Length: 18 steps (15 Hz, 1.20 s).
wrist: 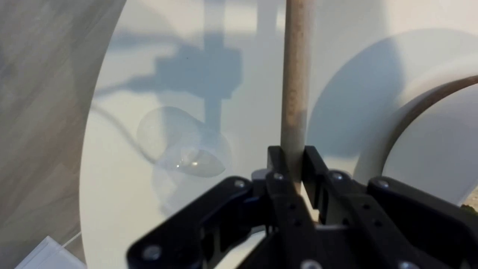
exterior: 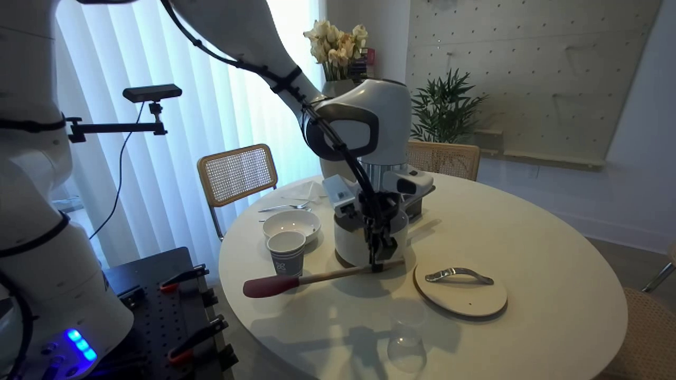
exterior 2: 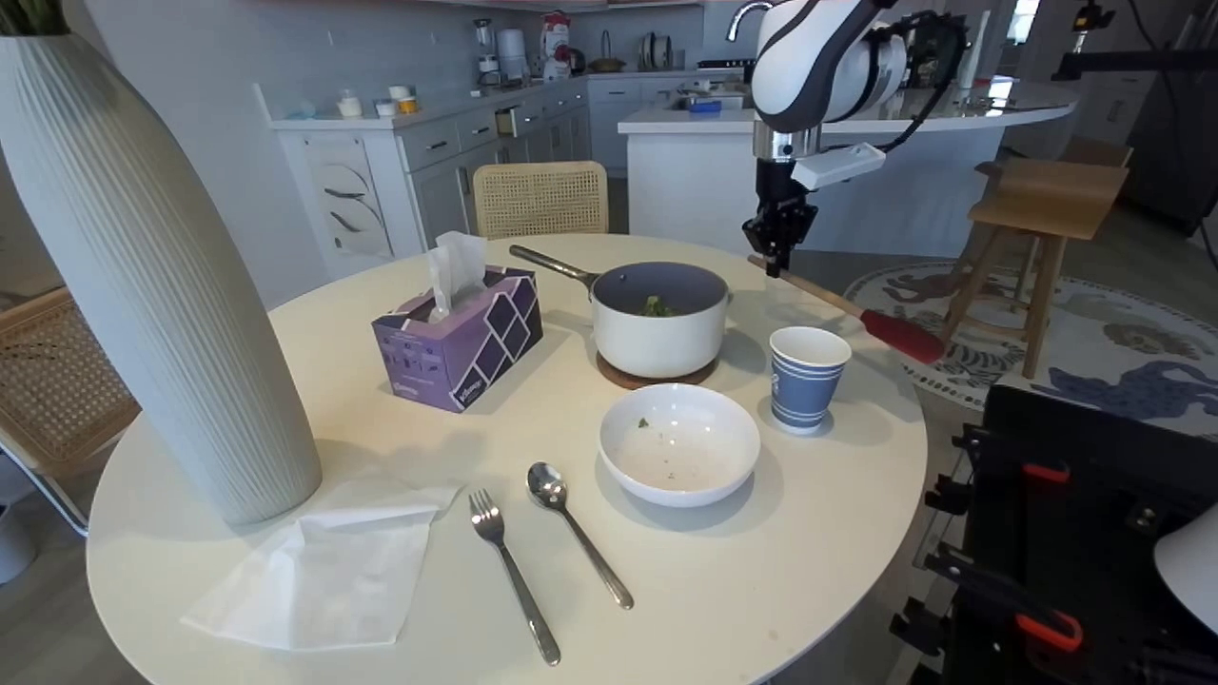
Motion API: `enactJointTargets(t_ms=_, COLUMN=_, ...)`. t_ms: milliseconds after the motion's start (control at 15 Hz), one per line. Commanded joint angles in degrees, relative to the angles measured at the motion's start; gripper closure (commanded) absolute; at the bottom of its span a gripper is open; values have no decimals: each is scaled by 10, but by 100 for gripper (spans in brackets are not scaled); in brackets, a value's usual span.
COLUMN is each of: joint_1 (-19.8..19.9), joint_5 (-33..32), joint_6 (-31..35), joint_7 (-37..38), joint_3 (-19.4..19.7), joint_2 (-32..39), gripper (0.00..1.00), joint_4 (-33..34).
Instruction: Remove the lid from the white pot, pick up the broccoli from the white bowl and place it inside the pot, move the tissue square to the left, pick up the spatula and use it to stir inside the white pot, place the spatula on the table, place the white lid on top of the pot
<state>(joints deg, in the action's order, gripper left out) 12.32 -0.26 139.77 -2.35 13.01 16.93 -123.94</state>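
The round white desk (exterior: 554, 274) carries most of the things. On it stands the ribbed vase (exterior 2: 162, 276). The pot (exterior 2: 657, 342) sits uncovered on a brown disc (exterior 2: 618, 375), near the purple tissue box (exterior 2: 461, 342). The spatula (exterior: 317, 278) is up off the desk, passing in front of the pot in an exterior view. The lid (exterior: 457, 296) lies on the desk near the pot, handle upward. Just beside the vase lies the tissue (exterior 2: 352, 561), spread and creased. The bowl (exterior 2: 699, 438), near the pot, has small scraps (exterior 2: 643, 423) inside. The hand (wrist: 293, 160) pinches the spatula near the end of its wooden handle. Just beside the bowl, the cup (exterior 2: 807, 385) stands upright. Between tissue and bowl lie the fork (exterior 2: 514, 576) and spoon (exterior 2: 583, 538), apart. The broccoli (exterior 2: 655, 306) shows inside the pot.
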Motion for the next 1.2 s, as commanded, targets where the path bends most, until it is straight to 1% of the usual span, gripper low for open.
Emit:
enactJointTargets(t_ms=0, joint_1=13, joint_5=18, joint_6=25, joint_7=-32, joint_3=-16, joint_2=7, gripper=96, joint_4=-8)
enactJointTargets(t_ms=600, joint_1=23, joint_5=29, joint_6=101, joint_7=-12, joint_3=-18, joint_2=75, gripper=96, joint_4=1)
enactJointTargets(t_ms=1133, joint_1=23, joint_5=33, joint_6=114, joint_7=-1, joint_3=-22, joint_2=106, gripper=96, joint_4=15)
